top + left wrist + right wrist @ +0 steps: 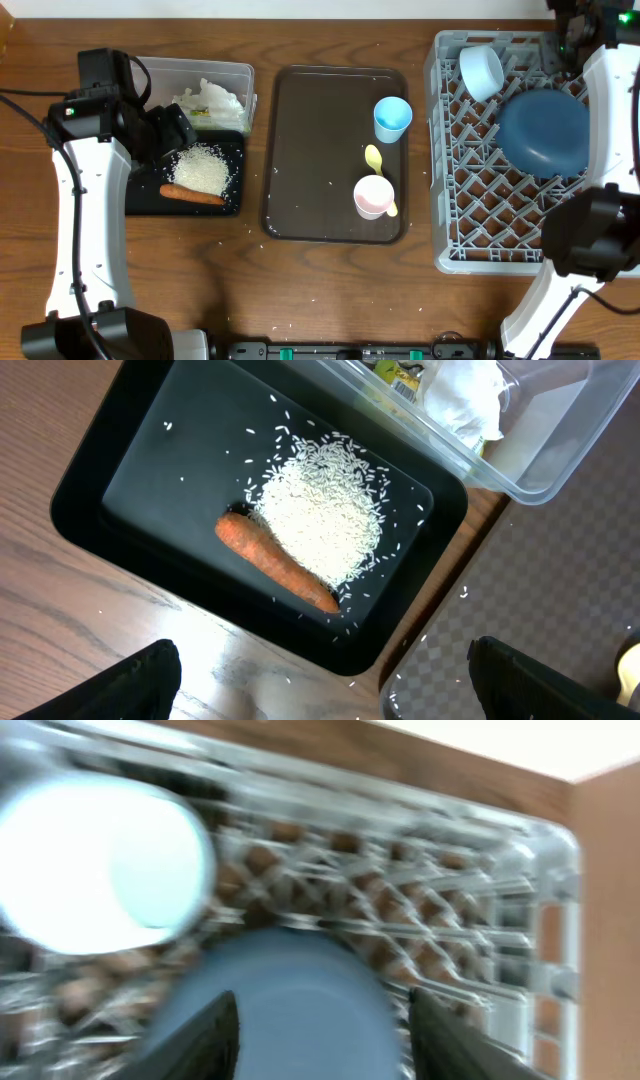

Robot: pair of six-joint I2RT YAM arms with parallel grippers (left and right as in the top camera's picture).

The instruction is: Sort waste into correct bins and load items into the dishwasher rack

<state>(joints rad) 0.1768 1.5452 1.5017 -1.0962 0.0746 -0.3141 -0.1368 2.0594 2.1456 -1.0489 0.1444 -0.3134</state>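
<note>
Waste looks sorted, napkins (213,100) in clear tub (246,72), rice (203,168) and carrot (192,194) in black tray (140,470); bowl (481,70) and blue plate (545,130) in rack (450,230), blue cup (392,117), pink cup (373,196), spoon (374,158) left to load; left gripper (340,685) gapes empty, right gripper (325,1020) parted over plate.

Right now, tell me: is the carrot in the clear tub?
No, the carrot lies in the black tray, next to the rice.
</note>
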